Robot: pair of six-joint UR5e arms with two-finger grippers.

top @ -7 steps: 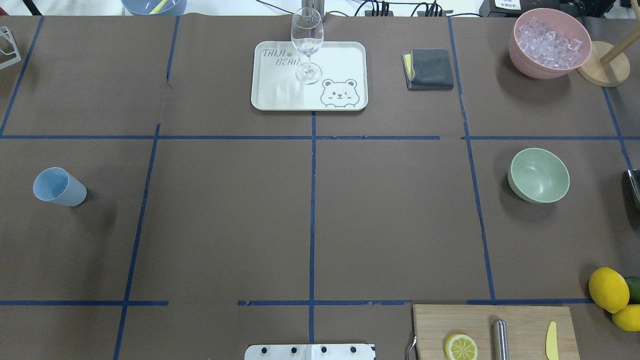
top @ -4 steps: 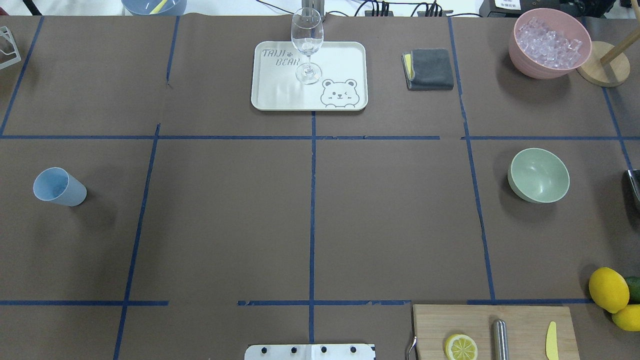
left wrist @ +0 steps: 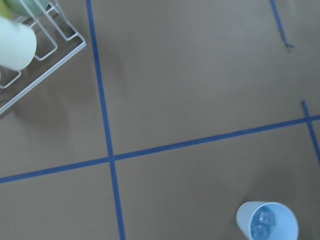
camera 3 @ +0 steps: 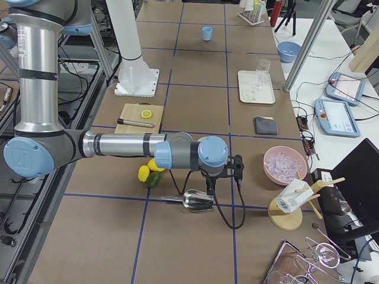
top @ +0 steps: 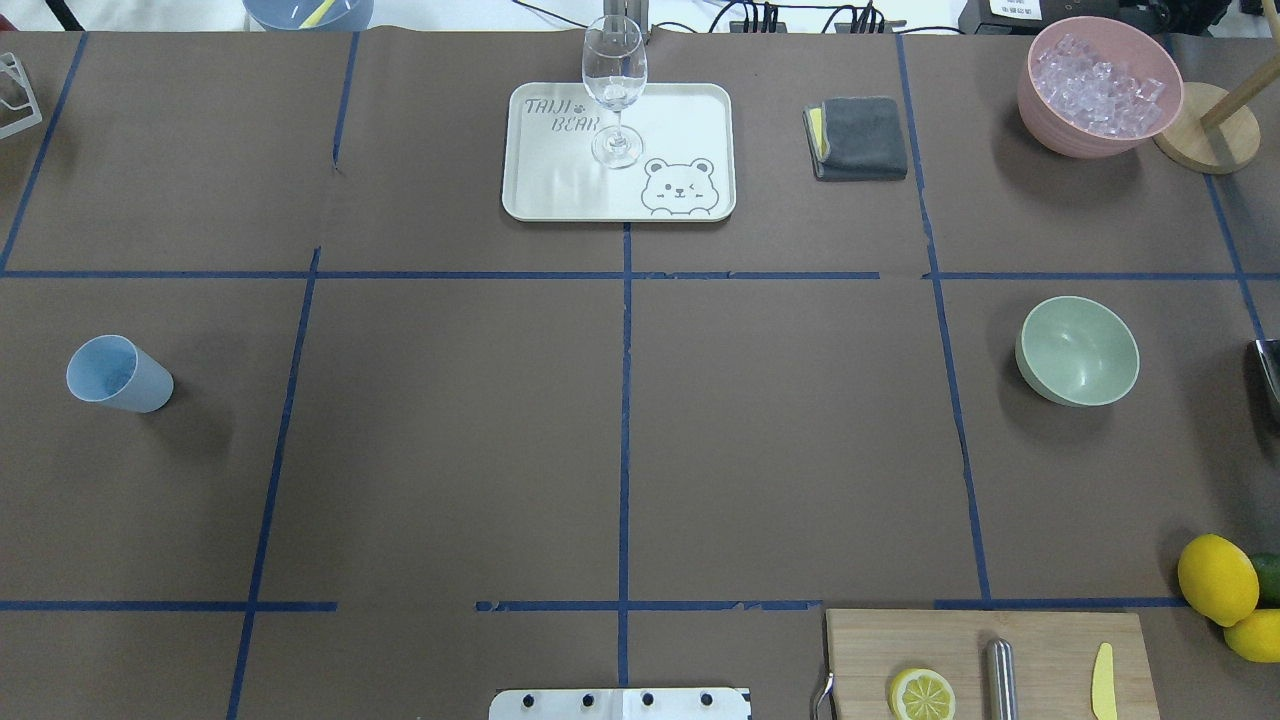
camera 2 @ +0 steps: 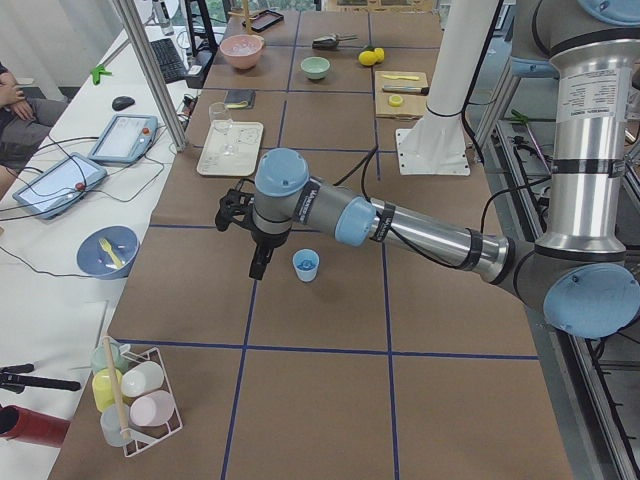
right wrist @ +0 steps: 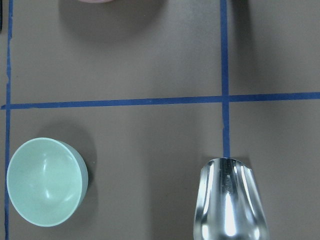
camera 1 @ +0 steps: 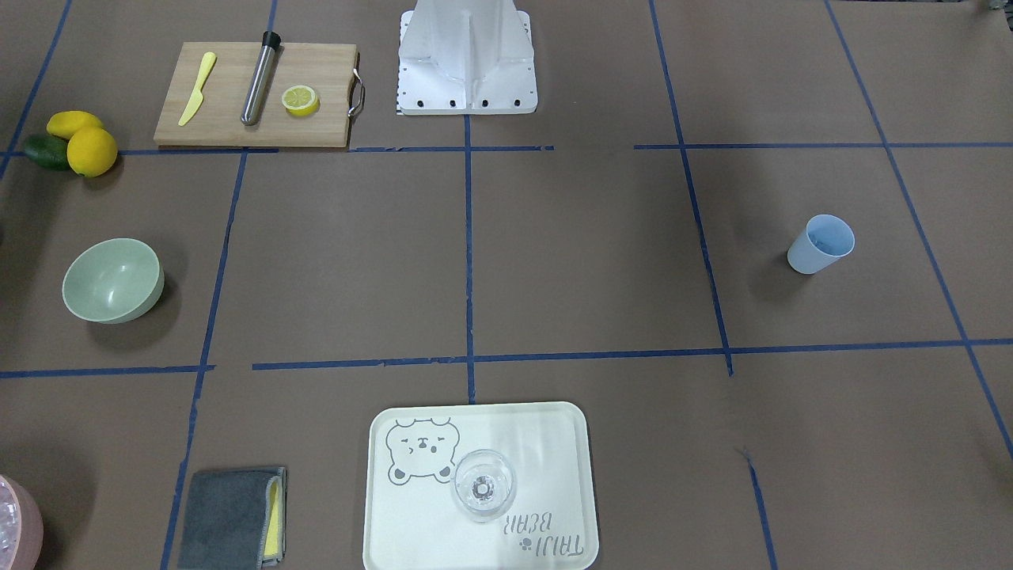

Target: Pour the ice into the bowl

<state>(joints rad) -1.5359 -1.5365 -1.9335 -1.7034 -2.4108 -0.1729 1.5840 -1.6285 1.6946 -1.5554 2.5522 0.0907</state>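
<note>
The sage-green bowl (top: 1077,350) stands at the table's right and looks bare inside; it also shows in the front view (camera 1: 113,280) and the right wrist view (right wrist: 45,182). A light blue cup (top: 118,373) stands at the far left. The left wrist view shows a few clear ice cubes (left wrist: 262,223) in the cup (left wrist: 267,222). My left gripper (camera 2: 259,266) shows only in the exterior left view, beside the cup (camera 2: 306,265) and apart from it. My right gripper (camera 3: 235,167) shows only in the exterior right view, over the table's right end. I cannot tell whether either is open or shut.
A pink bowl (top: 1098,85) full of ice stands at the back right. A metal scoop (right wrist: 230,205) lies right of the green bowl. A tray (top: 680,120) with a wine glass (top: 614,90), a grey cloth (top: 858,137), a cutting board (top: 990,660) and lemons (top: 1217,578) are also on the table.
</note>
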